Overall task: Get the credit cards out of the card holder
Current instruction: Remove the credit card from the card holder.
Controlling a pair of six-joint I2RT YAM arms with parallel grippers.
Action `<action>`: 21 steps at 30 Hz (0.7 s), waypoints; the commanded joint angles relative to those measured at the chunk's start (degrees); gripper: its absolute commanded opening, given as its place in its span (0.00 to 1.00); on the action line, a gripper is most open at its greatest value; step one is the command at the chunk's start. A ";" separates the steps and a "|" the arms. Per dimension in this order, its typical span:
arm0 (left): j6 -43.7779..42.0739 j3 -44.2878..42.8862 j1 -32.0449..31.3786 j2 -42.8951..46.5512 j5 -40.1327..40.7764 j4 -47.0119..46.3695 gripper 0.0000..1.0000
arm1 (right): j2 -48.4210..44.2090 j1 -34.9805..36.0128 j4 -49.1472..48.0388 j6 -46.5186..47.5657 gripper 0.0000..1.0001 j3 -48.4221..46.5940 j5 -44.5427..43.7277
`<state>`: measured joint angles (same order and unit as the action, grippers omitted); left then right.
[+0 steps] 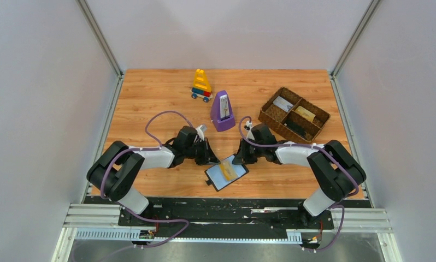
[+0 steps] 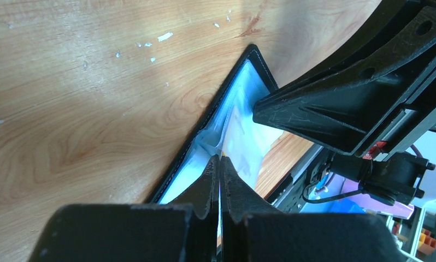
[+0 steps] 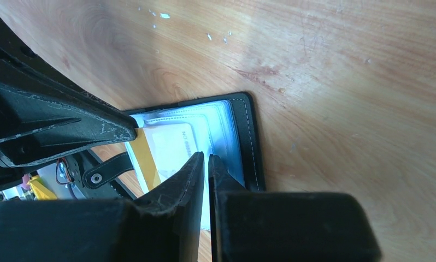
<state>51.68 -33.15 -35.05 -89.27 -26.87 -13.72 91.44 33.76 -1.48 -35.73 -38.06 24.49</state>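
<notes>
The black card holder [image 1: 214,178] lies open on the wood near the front edge, between my two arms. A yellow-orange credit card [image 1: 227,170] slants across its grey-blue inside. My left gripper [image 1: 218,161] is at the card's upper-left end, jaws shut with a thin edge pinched between them [image 2: 220,159]. From the right, my right gripper [image 1: 237,160] reaches in, its jaws [image 3: 206,157] nearly together on a pale clear sleeve of the card holder [image 3: 248,136]. The right wrist view shows the yellow-orange card [image 3: 145,158] beside a white card [image 3: 175,142].
A brown woven divided tray [image 1: 316,111] holding small items stands at the back right. A purple metronome [image 1: 222,112] and a yellow toy [image 1: 201,85] stand behind the grippers. The holder's snap strap [image 3: 106,172] sticks out to the left.
</notes>
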 commanded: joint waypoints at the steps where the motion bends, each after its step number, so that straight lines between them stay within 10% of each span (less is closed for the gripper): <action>1: -2.07 1.12 0.88 2.63 0.55 0.98 0.00 | 1.25 -0.61 -1.86 0.37 0.10 -1.08 -3.27; 21: -2.02 3.79 3.20 19.52 8.79 14.09 0.00 | -0.40 -2.47 1.20 5.47 0.11 -5.01 -5.14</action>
<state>50.72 -29.50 -32.40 -74.54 -21.47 -3.57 92.71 31.66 -1.89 -32.97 -40.32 21.10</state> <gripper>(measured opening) 0.006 0.099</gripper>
